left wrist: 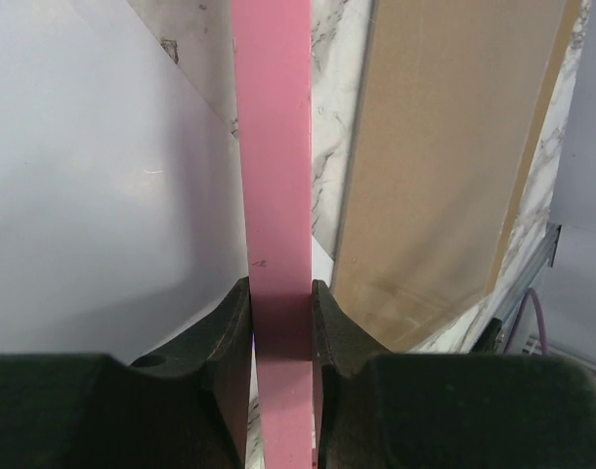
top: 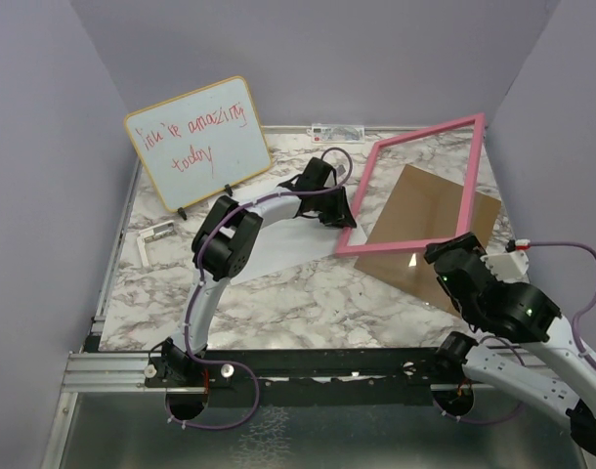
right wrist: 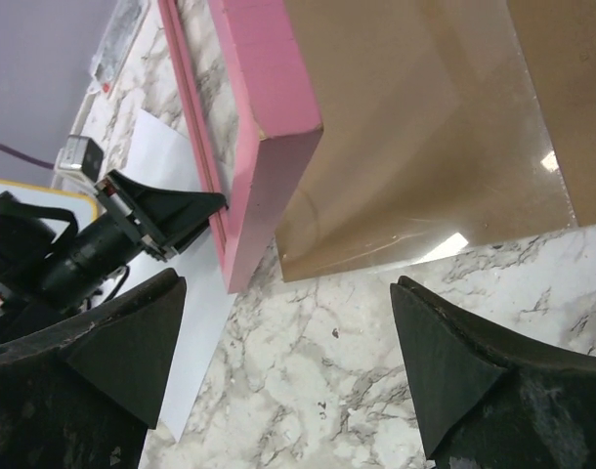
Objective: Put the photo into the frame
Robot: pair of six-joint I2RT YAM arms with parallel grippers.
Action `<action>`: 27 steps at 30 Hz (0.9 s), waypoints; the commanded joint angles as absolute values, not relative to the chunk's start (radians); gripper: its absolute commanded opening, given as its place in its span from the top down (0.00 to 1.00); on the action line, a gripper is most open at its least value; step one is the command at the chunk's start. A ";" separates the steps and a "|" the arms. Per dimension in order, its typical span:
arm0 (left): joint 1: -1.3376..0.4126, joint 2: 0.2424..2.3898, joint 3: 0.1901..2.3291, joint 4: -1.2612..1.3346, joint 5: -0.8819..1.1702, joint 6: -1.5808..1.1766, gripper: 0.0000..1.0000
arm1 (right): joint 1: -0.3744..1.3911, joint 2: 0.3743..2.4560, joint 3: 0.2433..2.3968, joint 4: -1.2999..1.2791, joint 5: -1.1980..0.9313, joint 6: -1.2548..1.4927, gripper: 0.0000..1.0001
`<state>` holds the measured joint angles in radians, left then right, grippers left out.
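Observation:
The frame (top: 425, 130), pink-bordered and empty, stands tilted up off the table. My left gripper (top: 345, 217) is shut on its left rail, which runs up between the jaws (left wrist: 278, 313) as a pink bar (left wrist: 271, 147). The photo (top: 278, 249) lies flat under that arm with its plain white side up (left wrist: 103, 195); its picture side is hidden. The brown backing board (top: 484, 220) lies flat beneath the frame (right wrist: 552, 78). My right gripper (top: 445, 256) hangs open (right wrist: 288, 286) just short of the frame's near corner (right wrist: 269, 127), holding nothing.
A yellow-edged whiteboard (top: 195, 142) with red handwriting stands propped at the back left. A small metal bracket (top: 156, 237) lies near the left edge. Purple walls close in the table on both sides and at the back.

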<state>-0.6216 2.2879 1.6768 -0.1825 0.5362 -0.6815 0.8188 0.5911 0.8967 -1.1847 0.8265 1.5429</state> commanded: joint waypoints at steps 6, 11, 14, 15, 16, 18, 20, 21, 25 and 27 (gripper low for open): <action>-0.613 2.283 1.651 -0.120 0.659 -0.731 1.00 | 0.820 0.736 0.895 -1.049 0.999 1.469 0.10; -0.611 2.271 1.625 -0.100 0.684 -0.747 1.00 | 0.820 0.706 0.798 -0.702 1.054 1.161 0.13; -0.611 2.264 1.611 -0.083 0.694 -0.757 1.00 | 0.819 0.715 0.780 -0.620 1.080 1.086 0.16; -0.611 2.261 1.607 -0.079 0.697 -0.759 1.00 | 0.818 0.726 0.786 -0.621 1.090 1.082 0.17; -0.611 2.259 1.605 -0.076 0.701 -0.763 1.00 | 0.818 0.738 0.795 -0.621 1.101 1.073 0.20; -0.611 2.255 1.597 -0.068 0.708 -0.769 1.00 | 0.818 0.760 0.811 -0.601 1.116 1.029 0.27; -0.611 2.247 1.588 -0.064 0.710 -0.770 1.00 | 0.818 0.777 0.820 -0.524 1.123 0.919 0.37; -0.611 2.242 1.583 -0.063 0.710 -0.770 1.00 | 0.818 0.784 0.822 -0.473 1.121 0.846 0.43; -0.610 2.210 1.555 -0.047 0.713 -0.775 1.00 | 0.818 0.804 0.848 -0.326 1.101 0.613 0.61; -0.609 2.192 1.545 -0.043 0.711 -0.779 1.00 | 0.818 0.813 0.868 -0.283 1.093 0.531 0.73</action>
<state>-0.5953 2.2730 1.5764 -0.0647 0.6407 -0.7883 0.8177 0.7998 0.8021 -0.4950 1.0779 0.7895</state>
